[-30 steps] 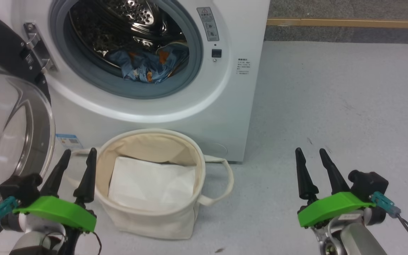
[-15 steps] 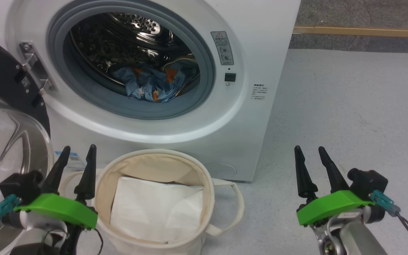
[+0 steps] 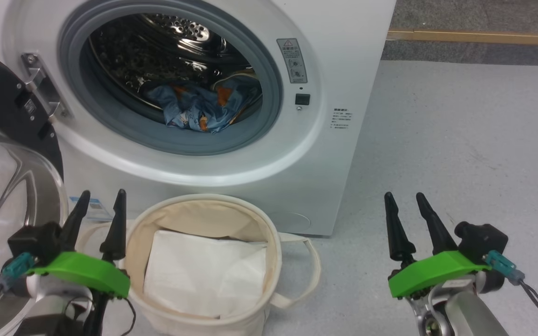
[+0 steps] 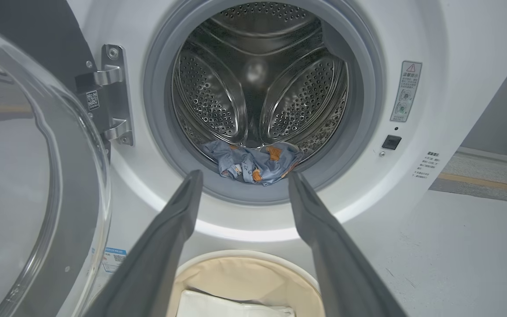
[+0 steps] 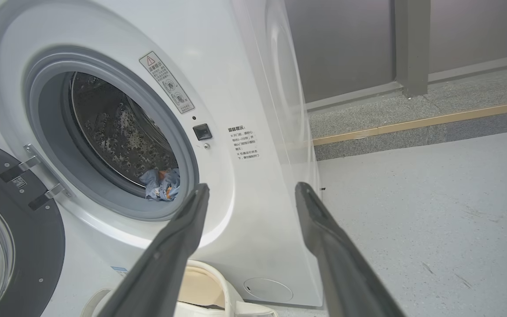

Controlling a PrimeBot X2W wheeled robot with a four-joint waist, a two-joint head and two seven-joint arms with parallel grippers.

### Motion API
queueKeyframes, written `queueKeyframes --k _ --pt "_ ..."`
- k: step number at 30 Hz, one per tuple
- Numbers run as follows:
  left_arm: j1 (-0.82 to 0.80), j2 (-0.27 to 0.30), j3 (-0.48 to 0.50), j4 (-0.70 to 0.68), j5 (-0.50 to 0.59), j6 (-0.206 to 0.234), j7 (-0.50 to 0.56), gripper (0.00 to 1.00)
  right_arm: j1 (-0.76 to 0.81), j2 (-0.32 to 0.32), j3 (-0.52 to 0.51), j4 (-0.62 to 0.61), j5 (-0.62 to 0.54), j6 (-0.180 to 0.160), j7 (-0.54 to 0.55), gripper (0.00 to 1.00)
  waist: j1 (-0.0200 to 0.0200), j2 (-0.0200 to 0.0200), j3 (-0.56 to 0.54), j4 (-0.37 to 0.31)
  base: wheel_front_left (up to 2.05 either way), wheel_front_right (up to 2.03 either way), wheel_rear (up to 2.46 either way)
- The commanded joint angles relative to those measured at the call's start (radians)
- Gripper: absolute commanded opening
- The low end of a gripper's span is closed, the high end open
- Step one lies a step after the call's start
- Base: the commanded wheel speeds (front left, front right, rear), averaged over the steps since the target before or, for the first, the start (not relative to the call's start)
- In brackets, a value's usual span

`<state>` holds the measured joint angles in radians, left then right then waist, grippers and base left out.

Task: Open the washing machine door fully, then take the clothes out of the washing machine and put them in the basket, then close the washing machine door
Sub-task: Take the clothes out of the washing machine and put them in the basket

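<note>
Count: 1 white box-shaped front-loading washing machine (image 3: 297, 186); 1 round door with black rim and clear domed glass (image 3: 12, 186); 1 bundle of blue clothes with orange-brown print (image 3: 199, 109); 1 round cream canvas basket with two loop handles (image 3: 203, 214); 1 folded plain white sheet (image 3: 203, 270); 2 grippers.

Left gripper (image 3: 102, 193): jaws fully open, holding nothing, touching nothing. It hangs between the door glass and the basket's left rim. In the left wrist view its fingers (image 4: 170, 229) frame the clothes (image 4: 255, 163), with no object between.

Right gripper (image 3: 402, 196): jaws parted about as wide, empty, in free air over the grey floor (image 3: 460, 140), right of the washer's front right corner.

Door swung open to the left on its metal hinge (image 4: 115, 94). The clothes lie at the bottom front edge of the perforated steel drum (image 4: 253, 79), just behind the lower lip of the grey rubber gasket (image 4: 156, 110).

The basket stands on the floor directly below the opening, close against the washer's front. The sheet lies inside it. A small blue label sticker (image 3: 94, 210) sits at the washer's lower left front. A warning label (image 3: 291, 60) and a small black latch socket (image 3: 302, 99) sit right of the opening.
</note>
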<state>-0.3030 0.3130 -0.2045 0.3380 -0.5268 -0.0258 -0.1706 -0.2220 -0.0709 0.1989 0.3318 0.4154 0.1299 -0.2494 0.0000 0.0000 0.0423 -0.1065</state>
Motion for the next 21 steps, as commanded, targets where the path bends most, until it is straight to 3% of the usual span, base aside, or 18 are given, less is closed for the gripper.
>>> queueKeyframes --k 1,9,21 --pt "-0.068 0.034 0.034 -0.018 0.005 0.000 -0.002 1.00 -0.047 0.009 0.025 -0.038 -0.001 0.001 -0.012 1.00 0.0000 0.0000 0.002 -0.003 0.00 0.00 0.00" --pt "-0.248 0.012 -0.011 0.085 0.029 -0.004 0.047 1.00 -0.077 -0.002 0.029 -0.074 -0.002 0.001 -0.012 1.00 0.0000 0.0000 0.075 -0.005 0.00 0.00 0.00" --pt "-0.654 -0.047 -0.081 0.415 0.064 -0.031 0.144 1.00 -0.142 -0.010 0.021 -0.152 -0.021 0.001 -0.012 1.00 0.0000 0.0000 0.257 -0.034 0.00 0.00 0.00"
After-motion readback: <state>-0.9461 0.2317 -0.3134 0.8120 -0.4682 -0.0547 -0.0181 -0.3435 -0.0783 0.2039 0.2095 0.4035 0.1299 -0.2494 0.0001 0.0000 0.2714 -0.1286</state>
